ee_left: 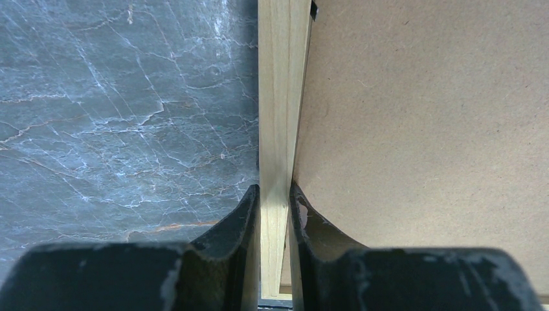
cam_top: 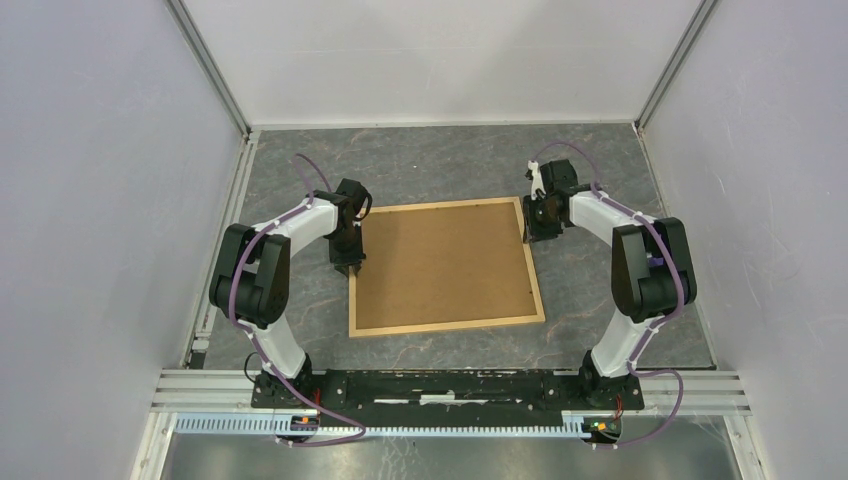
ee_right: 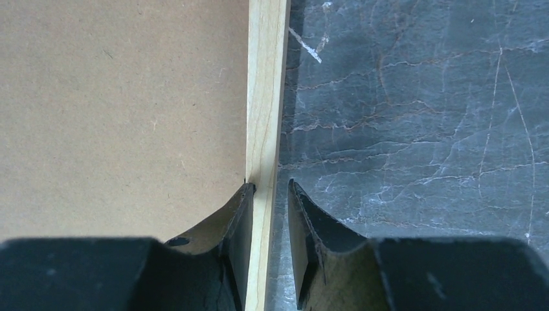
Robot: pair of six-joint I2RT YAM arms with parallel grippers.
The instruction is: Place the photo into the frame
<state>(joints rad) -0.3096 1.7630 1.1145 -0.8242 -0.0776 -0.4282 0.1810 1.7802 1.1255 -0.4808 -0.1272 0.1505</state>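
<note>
Nearest, the left arm (cam_top: 250,280) and right arm (cam_top: 645,265) reach over the grey table (cam_top: 420,165). At its middle the frame (cam_top: 450,326) (thin pale wood) lies flat, a brown board (cam_top: 440,265) filling it. The left gripper (ee_left: 275,191) clamps the frame's left rail. The right gripper (ee_right: 270,188) straddles the right rail, slightly parted, its outer finger (ee_right: 304,220) clear of the wood.

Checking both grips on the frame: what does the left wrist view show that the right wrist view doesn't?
Only the left wrist view: the left gripper clamped on the frame, both fingers touching the wood strip. Only the right wrist view: the right gripper astride the strip, its outer finger standing off the wood, and a white scuff on the table. Both: the brown board inside the frame, and no photo.
</note>
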